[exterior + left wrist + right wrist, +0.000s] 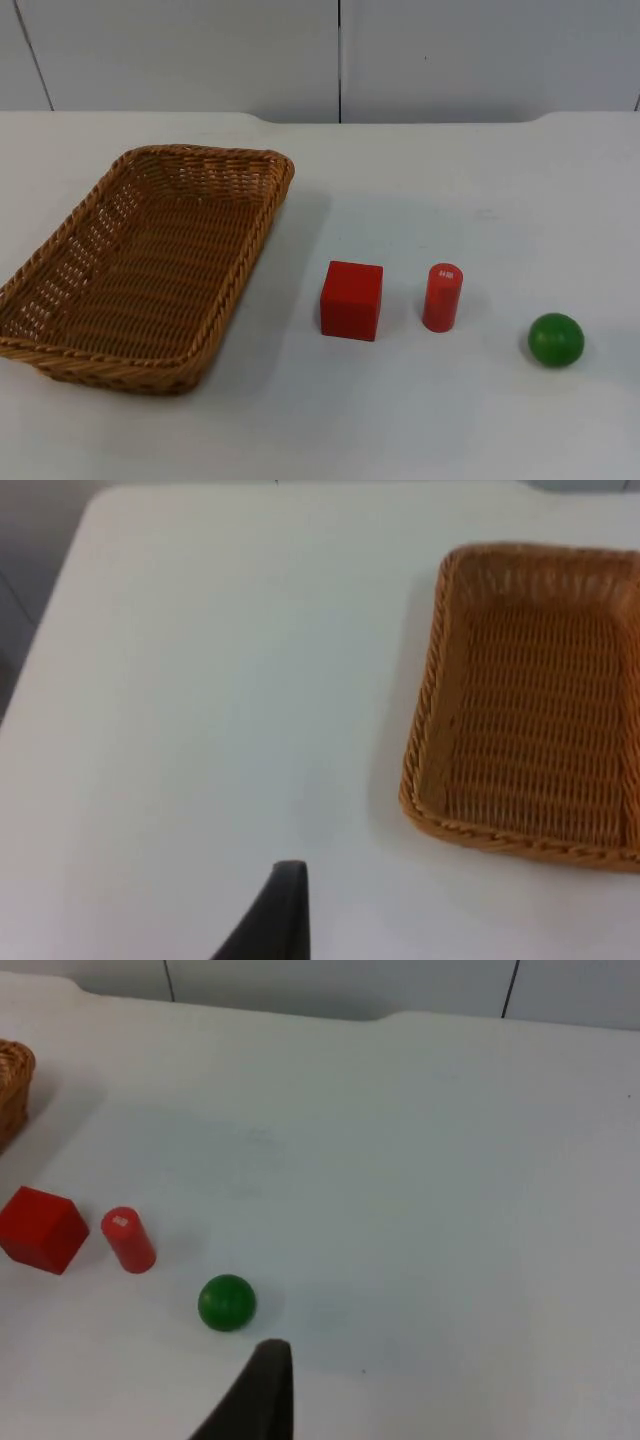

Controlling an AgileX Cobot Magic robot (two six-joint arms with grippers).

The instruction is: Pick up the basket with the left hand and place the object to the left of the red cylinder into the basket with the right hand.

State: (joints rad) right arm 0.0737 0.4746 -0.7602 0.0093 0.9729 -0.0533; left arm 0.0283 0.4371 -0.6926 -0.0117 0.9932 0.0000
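Observation:
An empty brown wicker basket (150,270) lies on the white table at the left. To its right stand, in a row, a red cube (351,300), an upright red cylinder (442,297) and a green ball (555,339). My left gripper (285,910) hangs over bare table beside the basket (540,700), apart from it. My right gripper (262,1385) hovers high above the table, the green ball (226,1302) nearest to it; the red cylinder (127,1239) and the red cube (40,1229) stand farther off, with a corner of the basket (12,1080) beyond them.
The grey partition wall (340,55) closes the far edge of the table. Bare white table top (470,190) stretches behind the three objects and in front of them.

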